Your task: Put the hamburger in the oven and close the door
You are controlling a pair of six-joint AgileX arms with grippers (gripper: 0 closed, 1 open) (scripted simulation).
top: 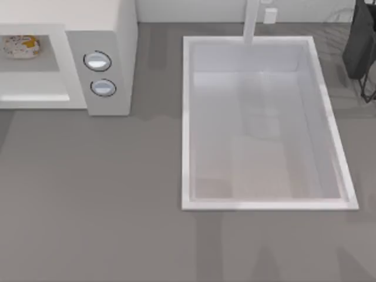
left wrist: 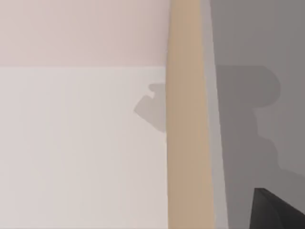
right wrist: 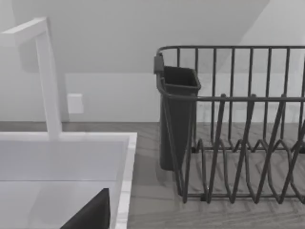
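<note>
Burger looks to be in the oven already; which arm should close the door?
Left, probably. The hamburger sits inside the oven at the table's far left, on the left arm's side. The right wrist view faces the dish rack beyond the sink, far from the oven.

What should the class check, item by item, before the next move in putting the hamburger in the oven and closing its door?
1. Hamburger inside the oven: ok, it sits in the open cavity at the top view's left.
2. Hamburger clear of the front opening: ok, it lies well back on the cavity floor.
3. Door closed: not ok, the cavity is open to view.
4. Door position and handle: cannot tell, the panel is not seen.
5. Counter between oven and sink: ok, nothing lies there.
6. Gripper fingers ready: cannot tell.
</note>
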